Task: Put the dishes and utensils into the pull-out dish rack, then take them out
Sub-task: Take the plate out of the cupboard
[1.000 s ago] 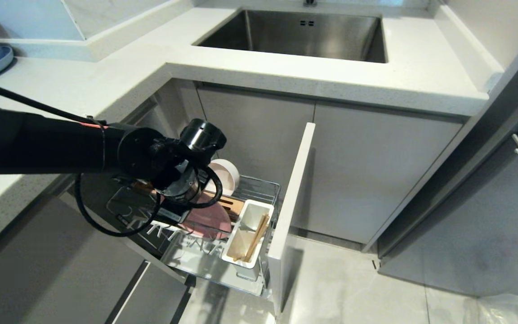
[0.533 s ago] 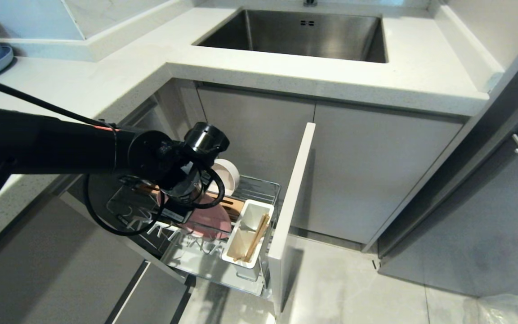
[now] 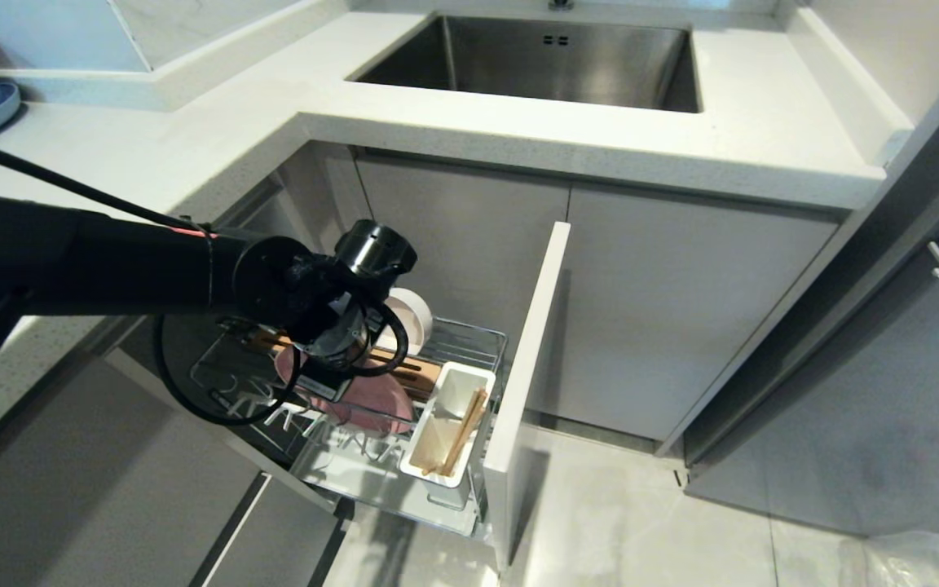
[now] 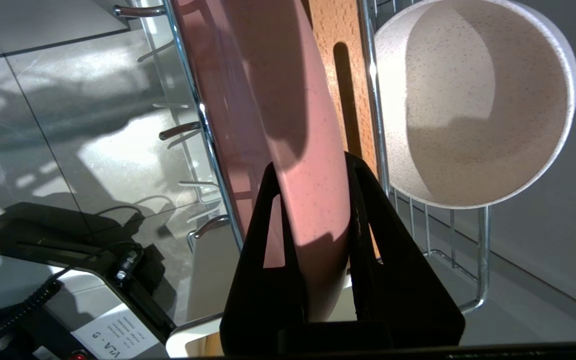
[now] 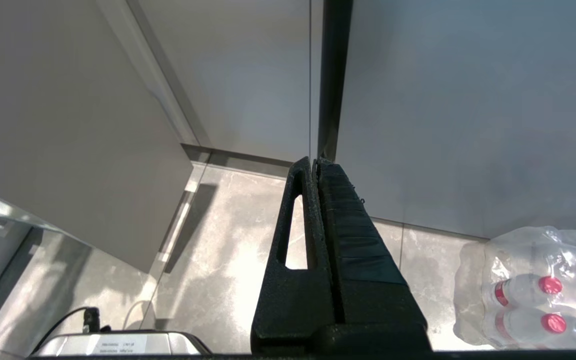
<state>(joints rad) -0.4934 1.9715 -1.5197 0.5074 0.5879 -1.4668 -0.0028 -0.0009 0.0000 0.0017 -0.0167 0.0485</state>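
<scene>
1. The plate in my black left gripper is pink with fine dark specks.
2. The bowl is cream, speckled too.
3. The rack is shiny chrome wire, with a light wooden strip.
4. The cutlery box is white.
5. My right gripper is black.

My left gripper is now clamped on the pink plate's rim, and the plate sits tilted further left.

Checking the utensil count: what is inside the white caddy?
The chopsticks lean inside the white caddy at the rack's front. No spoon shows; the caddy's bottom is not visible.
</scene>
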